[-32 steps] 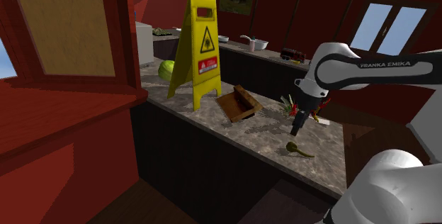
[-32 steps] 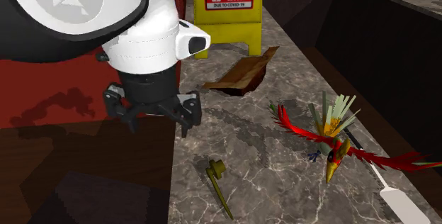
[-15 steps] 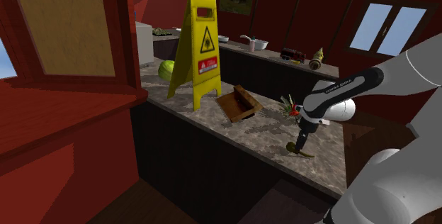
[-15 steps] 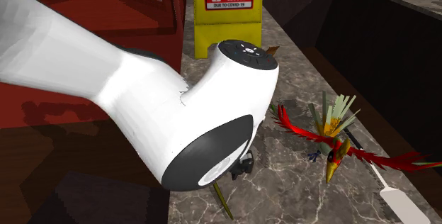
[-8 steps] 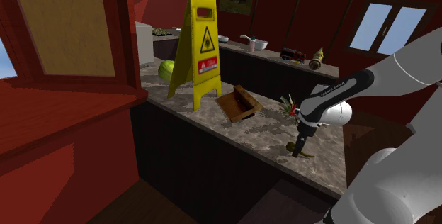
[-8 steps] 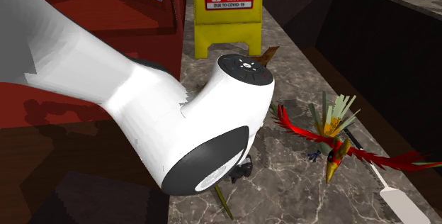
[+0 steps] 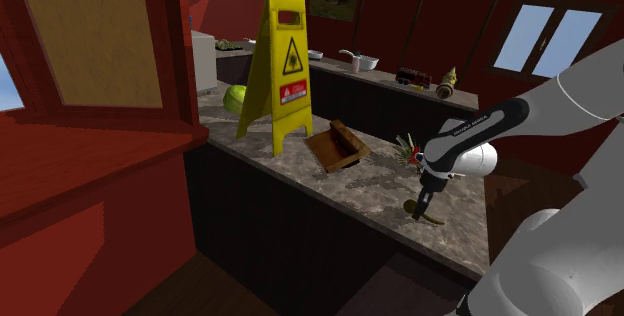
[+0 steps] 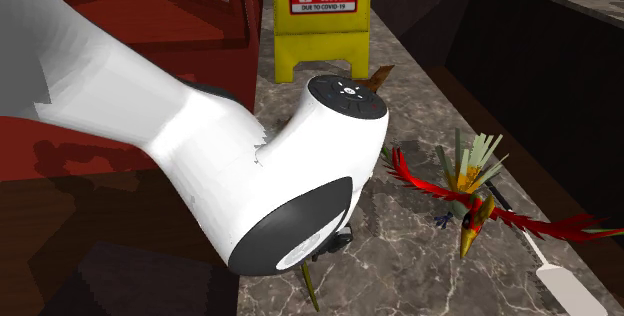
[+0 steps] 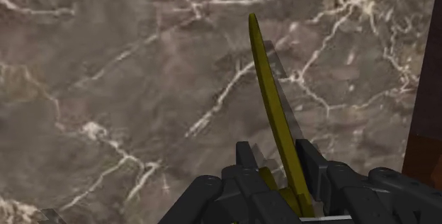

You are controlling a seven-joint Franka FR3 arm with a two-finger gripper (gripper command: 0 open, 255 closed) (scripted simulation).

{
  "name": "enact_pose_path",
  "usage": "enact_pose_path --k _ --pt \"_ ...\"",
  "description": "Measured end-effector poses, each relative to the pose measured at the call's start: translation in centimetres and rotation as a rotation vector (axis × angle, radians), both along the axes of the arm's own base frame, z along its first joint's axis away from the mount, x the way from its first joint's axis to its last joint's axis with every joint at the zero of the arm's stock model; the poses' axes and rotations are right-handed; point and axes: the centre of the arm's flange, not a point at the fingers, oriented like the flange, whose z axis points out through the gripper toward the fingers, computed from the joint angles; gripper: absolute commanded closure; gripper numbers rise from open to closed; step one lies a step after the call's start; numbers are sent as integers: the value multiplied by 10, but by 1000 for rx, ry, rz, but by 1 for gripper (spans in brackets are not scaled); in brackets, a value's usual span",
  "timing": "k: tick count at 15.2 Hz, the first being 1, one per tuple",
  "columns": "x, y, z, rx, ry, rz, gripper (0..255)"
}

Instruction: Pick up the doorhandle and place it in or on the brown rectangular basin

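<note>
Grey-brown marble counter (image 7: 370, 179) runs long under everything. White arm (image 8: 250, 164) bends down over counter end nearest stand. Yellow warning sign (image 7: 280, 69) stands at far part. Brown rectangular basin (image 7: 337, 148) lies just beside sign, well apart from gripper. Red-green toy bird (image 8: 470, 194) lies near arm. Olive-yellow doorhandle (image 9: 273, 109) is pinched at thick end by black gripper (image 9: 276, 155), slim end pointing away over marble. Cannot tell if doorhandle touches counter.

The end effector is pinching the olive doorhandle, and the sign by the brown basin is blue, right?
No: the sign by the brown basin is yellow, as the shoulder view shows. The end effector is pinching the olive doorhandle.
</note>
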Motion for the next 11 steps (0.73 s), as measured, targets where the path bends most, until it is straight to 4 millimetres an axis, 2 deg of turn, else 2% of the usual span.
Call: enact_pose_path --k 6,11 --pt "0 0 2 3 3 0 255" --pt "1 1 25 4 5 1 255"
